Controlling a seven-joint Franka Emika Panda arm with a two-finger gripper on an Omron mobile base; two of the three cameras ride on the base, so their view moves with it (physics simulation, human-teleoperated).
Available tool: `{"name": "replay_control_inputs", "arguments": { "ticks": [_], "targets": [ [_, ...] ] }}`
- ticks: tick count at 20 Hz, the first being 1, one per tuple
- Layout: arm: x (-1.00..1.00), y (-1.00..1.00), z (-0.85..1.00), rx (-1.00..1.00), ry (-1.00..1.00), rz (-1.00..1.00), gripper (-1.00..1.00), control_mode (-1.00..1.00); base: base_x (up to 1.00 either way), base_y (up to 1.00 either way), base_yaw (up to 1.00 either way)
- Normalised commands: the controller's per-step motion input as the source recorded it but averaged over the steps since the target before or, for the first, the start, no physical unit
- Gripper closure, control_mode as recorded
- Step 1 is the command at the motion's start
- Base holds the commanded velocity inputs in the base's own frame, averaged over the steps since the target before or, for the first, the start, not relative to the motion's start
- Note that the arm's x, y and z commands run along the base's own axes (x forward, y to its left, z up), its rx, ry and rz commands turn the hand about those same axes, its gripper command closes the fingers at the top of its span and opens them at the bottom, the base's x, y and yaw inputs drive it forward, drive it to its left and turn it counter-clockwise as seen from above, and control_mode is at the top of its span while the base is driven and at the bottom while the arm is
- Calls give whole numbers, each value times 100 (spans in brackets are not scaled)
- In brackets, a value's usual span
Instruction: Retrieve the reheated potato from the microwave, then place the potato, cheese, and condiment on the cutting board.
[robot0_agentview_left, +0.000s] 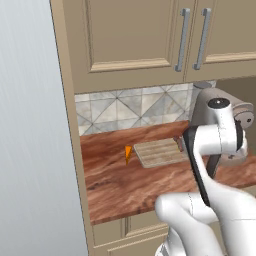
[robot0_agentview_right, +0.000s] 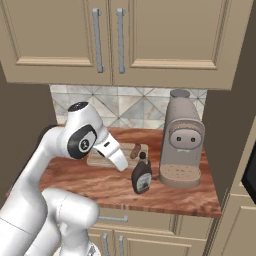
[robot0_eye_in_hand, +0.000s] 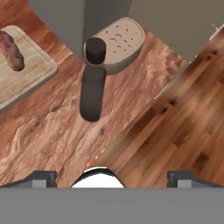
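The potato (robot0_eye_in_hand: 12, 52) lies on the cutting board (robot0_eye_in_hand: 26, 76), at the board's end nearest the coffee machine; in the right base view the cutting board (robot0_agentview_right: 100, 159) sits partly behind my arm. The condiment (robot0_eye_in_hand: 92, 83), a dark bottle with a black cap, stands upright on the counter between board and machine, also the condiment (robot0_agentview_right: 142, 176). The orange cheese (robot0_agentview_left: 128, 153) rests on the counter just left of the cutting board (robot0_agentview_left: 160, 152). My gripper (robot0_eye_in_hand: 112, 179) hovers open over the counter's front edge, nothing between its fingers, the bottle ahead of it. The microwave's (robot0_agentview_right: 251, 170) dark edge shows at far right.
A beige coffee machine (robot0_agentview_right: 181, 142) stands right of the bottle, its drip tray (robot0_eye_in_hand: 120, 39) close behind the bottle's cap. Upper cabinets (robot0_agentview_right: 115, 35) hang over the reddish-brown countertop (robot0_agentview_left: 130, 187). A tall panel (robot0_agentview_left: 30, 150) bounds the counter on the left. Wooden floor (robot0_eye_in_hand: 183, 118) lies below the counter edge.
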Motion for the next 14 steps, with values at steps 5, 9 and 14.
{"name": "replay_control_inputs", "arguments": {
  "ticks": [5, 9, 14],
  "targets": [
    [28, -7, -3, 7, 8, 0, -100, -100, 0, 0, 0],
    [2, -6, -15, 11, -1, 0, -100, -100, 0, 0, 0],
    [-1, -21, -23, 4, -15, 0, -100, -100, 0, 0, 0]
  ]
}}
